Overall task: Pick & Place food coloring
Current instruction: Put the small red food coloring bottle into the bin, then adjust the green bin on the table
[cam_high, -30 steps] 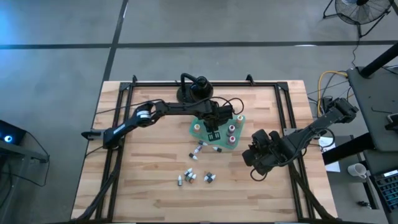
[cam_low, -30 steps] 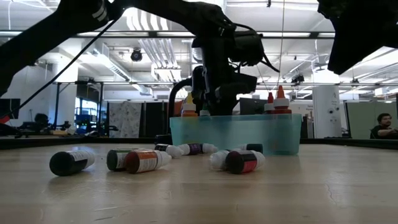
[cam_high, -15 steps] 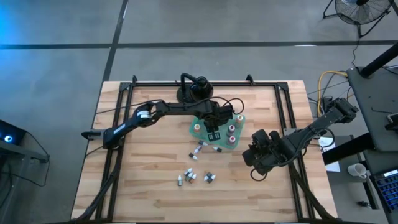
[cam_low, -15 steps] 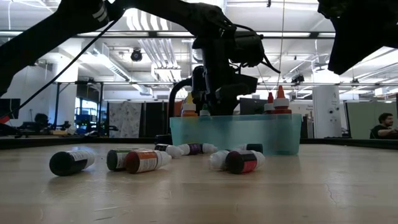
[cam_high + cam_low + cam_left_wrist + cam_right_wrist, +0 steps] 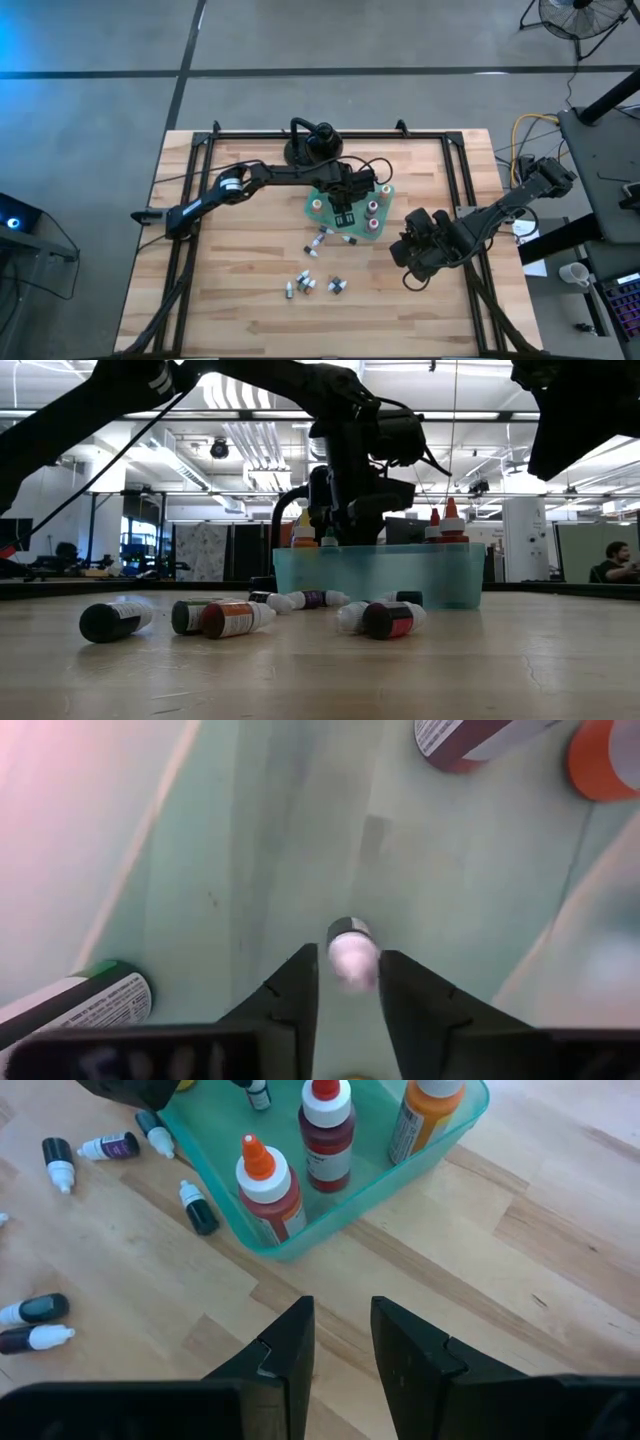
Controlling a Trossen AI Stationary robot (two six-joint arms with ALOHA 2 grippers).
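Jaws of the left gripper (image 5: 348,982) part around a bottle (image 5: 351,952), releasing it upright in the tray (image 5: 300,840).
Right gripper (image 5: 340,1342) waits over the counter (image 5: 560,1250), narrowly open, empty.

Setting: industrial lab hall. Concrete floor (image 5: 100,40), exposed ceiling ducts (image 5: 245,445), partition screens (image 5: 205,552), wooden worktop (image 5: 240,290).

1. Left arm: reaches from the left edge toward the centre; left pincer (image 5: 343,207) points straight down, fingers (image 5: 293,995) slightly parted.
2. Right arm: folded at the right side; right pincer (image 5: 408,252) hangs above the surface, fingers (image 5: 285,1350) narrowly apart, holding nothing.
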